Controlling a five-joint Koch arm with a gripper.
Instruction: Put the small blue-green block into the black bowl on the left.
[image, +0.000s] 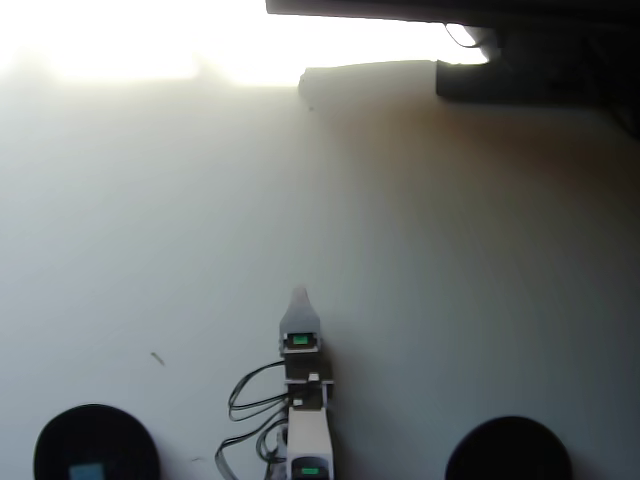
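Blue-green block (88, 470) in black bowl (96, 425), white table (450, 280)

White arm (305, 420), green-lit motor blocks, black looping cables (245, 400).

no readable text — no labels, no numbers
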